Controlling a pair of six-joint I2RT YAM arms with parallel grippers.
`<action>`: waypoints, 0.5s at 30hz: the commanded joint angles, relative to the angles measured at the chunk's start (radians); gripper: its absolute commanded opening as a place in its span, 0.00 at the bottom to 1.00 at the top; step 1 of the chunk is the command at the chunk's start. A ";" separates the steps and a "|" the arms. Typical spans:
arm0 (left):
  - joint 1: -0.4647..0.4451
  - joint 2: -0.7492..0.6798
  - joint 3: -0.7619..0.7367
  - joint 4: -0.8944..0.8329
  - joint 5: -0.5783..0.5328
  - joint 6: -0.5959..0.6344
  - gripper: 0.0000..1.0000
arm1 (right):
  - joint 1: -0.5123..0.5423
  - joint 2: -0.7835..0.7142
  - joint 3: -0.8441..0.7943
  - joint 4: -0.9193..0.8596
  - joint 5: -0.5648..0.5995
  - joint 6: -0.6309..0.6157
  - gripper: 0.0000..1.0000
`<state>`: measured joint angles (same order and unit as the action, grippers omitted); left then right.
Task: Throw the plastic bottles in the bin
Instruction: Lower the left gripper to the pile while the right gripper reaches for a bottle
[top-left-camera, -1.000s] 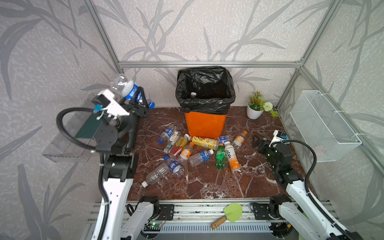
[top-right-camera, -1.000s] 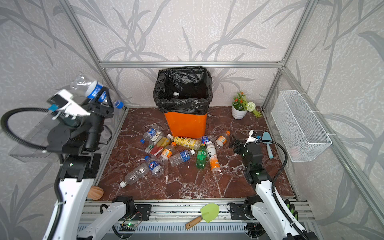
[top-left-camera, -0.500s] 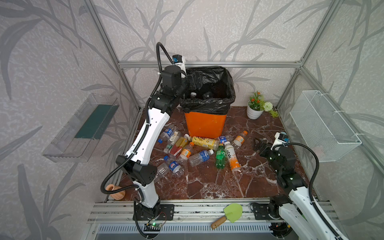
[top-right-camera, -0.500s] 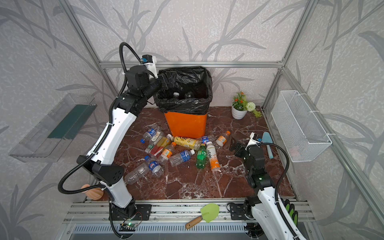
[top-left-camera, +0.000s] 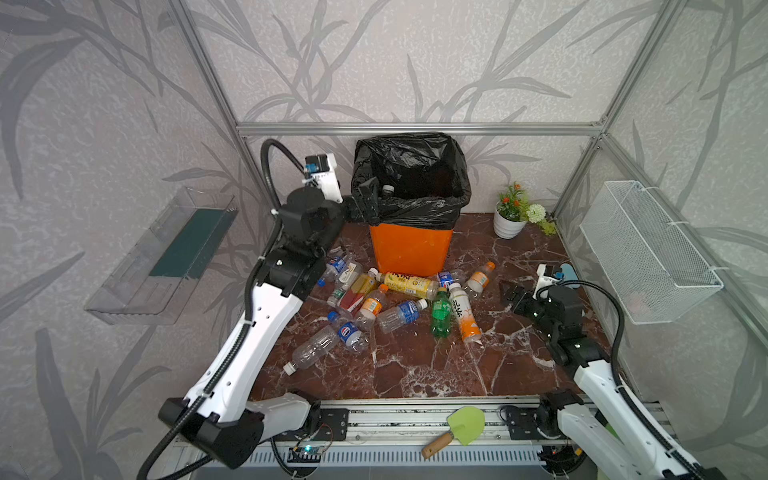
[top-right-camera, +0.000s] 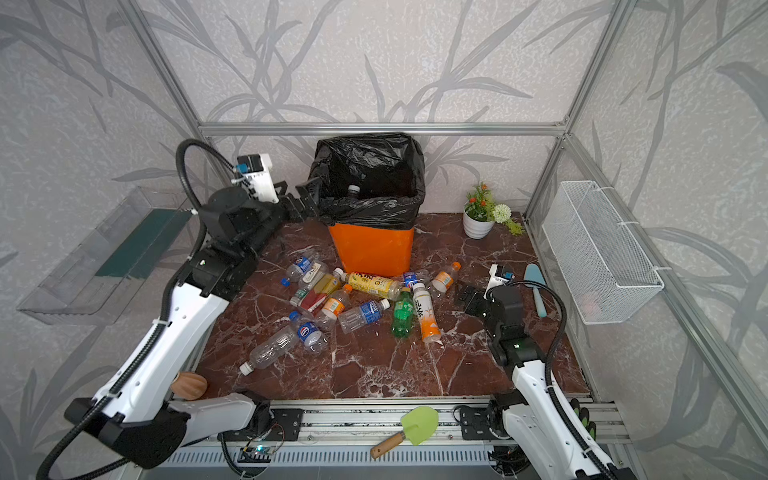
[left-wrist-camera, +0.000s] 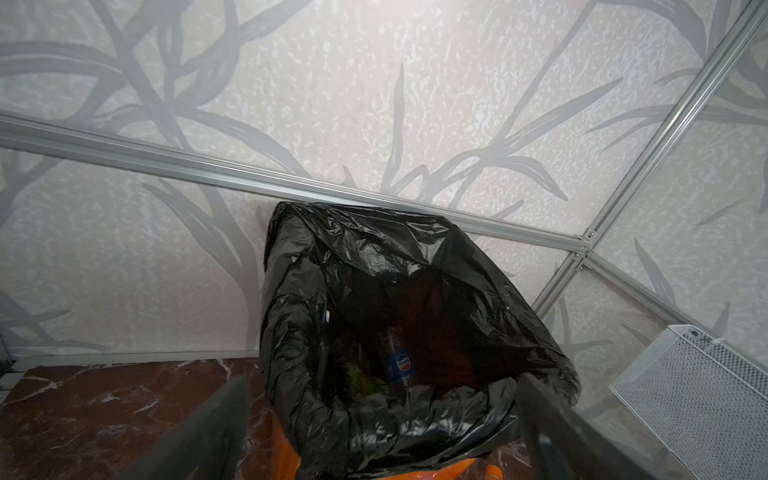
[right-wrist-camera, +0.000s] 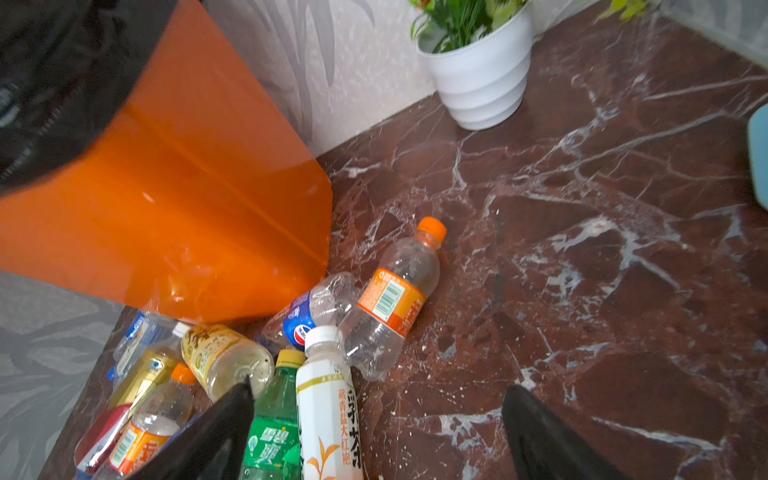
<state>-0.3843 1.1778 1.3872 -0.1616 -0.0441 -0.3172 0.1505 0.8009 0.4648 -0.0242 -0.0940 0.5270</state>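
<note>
About twelve bottles (top-left-camera: 409, 283) mid-frame. One bin (top-left-camera: 411, 249), upper centre: at least two bottles inside. Left gripper (top-left-camera: 365, 199), right gripper (top-left-camera: 512, 294): spread, empty.

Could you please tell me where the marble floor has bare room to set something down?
Bare marble floor: the front strip between the bottles and the rail, and the patch bordered by the bin, flower pot and right claw. Crowded: directly before the bin, where bottles touch and overlap.
</note>
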 joint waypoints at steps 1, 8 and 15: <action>-0.001 -0.123 -0.209 0.030 -0.061 -0.037 0.99 | 0.011 0.062 0.033 -0.004 -0.084 0.017 0.91; -0.003 -0.366 -0.538 -0.129 -0.165 -0.112 0.99 | 0.120 0.228 0.090 -0.020 -0.051 -0.020 0.88; -0.001 -0.430 -0.663 -0.158 -0.169 -0.210 0.99 | 0.238 0.435 0.188 -0.090 -0.034 -0.097 0.81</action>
<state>-0.3843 0.7528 0.7425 -0.3088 -0.1837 -0.4686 0.3538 1.1877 0.6113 -0.0586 -0.1383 0.4778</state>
